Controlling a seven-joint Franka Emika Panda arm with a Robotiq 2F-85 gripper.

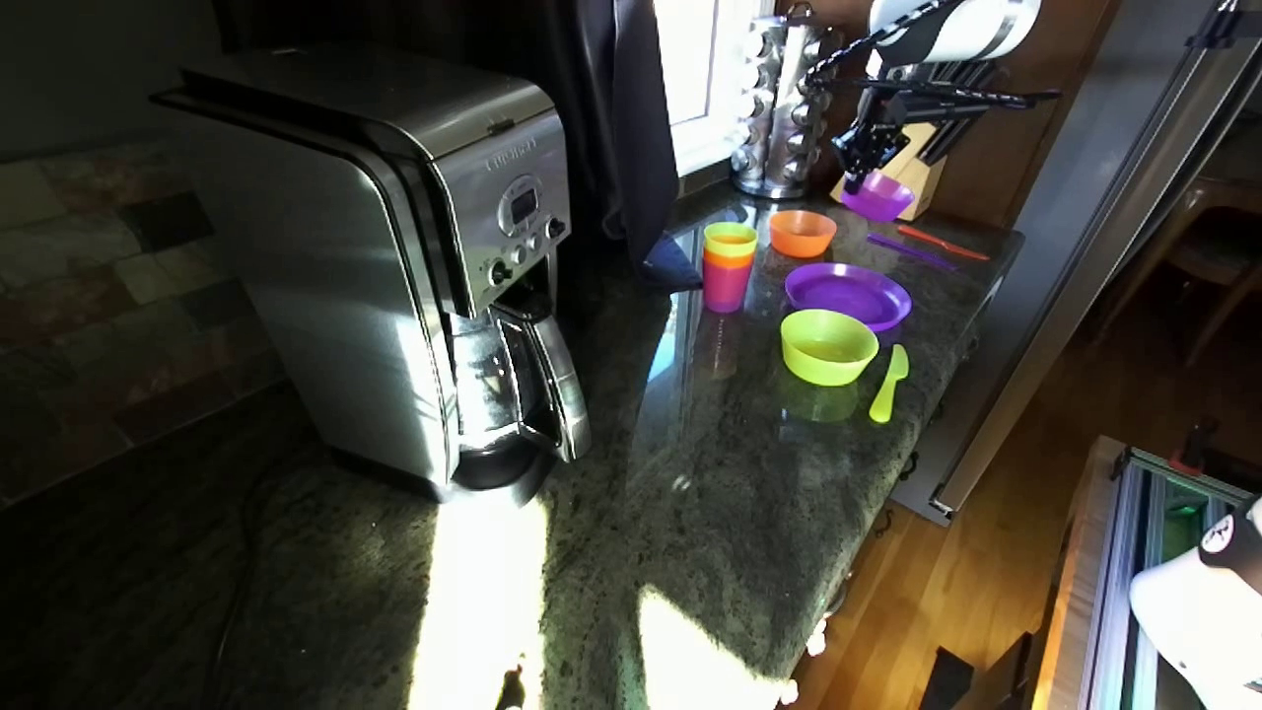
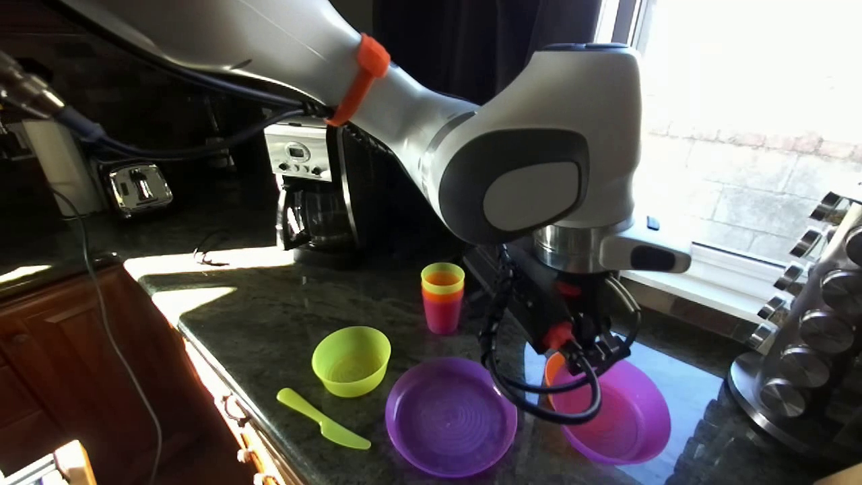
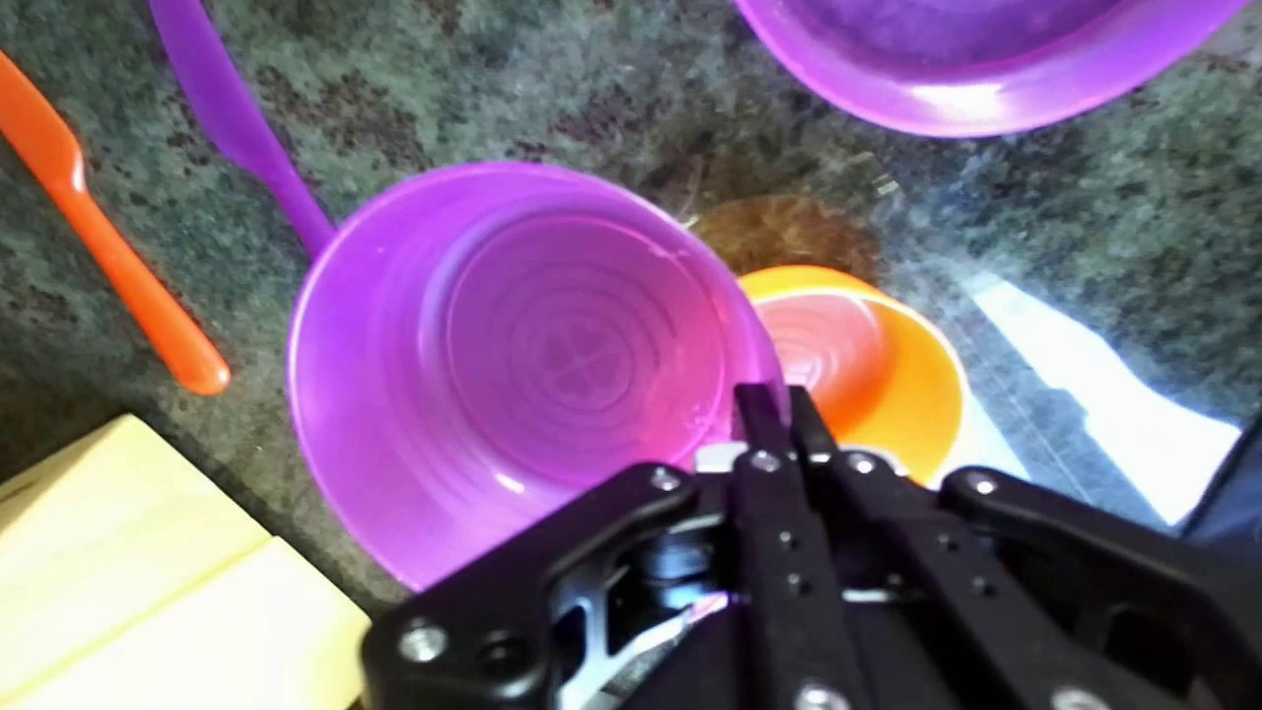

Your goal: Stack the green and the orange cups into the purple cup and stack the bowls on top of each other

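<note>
The black gripper (image 3: 781, 399) pinched the round purple plastic bowl (image 3: 582, 355) aloft near the round orange plastic bowl (image 1: 802, 237). The lime plastic cup (image 1: 730, 248) and orange plastic cup (image 1: 728, 261) sat nested in the purple plastic cup (image 1: 725, 291); bowl-stacking remained, the round lime plastic bowl (image 1: 828, 353) standing apart.

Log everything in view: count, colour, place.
counter: 1, dark, below window
cups: 3, green inside orange inside purple, counter
plate: 1, purple, counter
green bowl: 1, lime, beside plate
orange bowl: 1, orange, counter
purple bowl: 1, purple, raised
loose knives: 3, green, purple, orange, counter
coffee maker: 1, silver, counter
toaster: 1, silver, background
spice rack: 1, silver, beside window
knife block: 1, pale, counter
curtain: 1, dark, beside window
end effector: 1, black, closed on purple bowl
arm: 1, white, over counter
</note>
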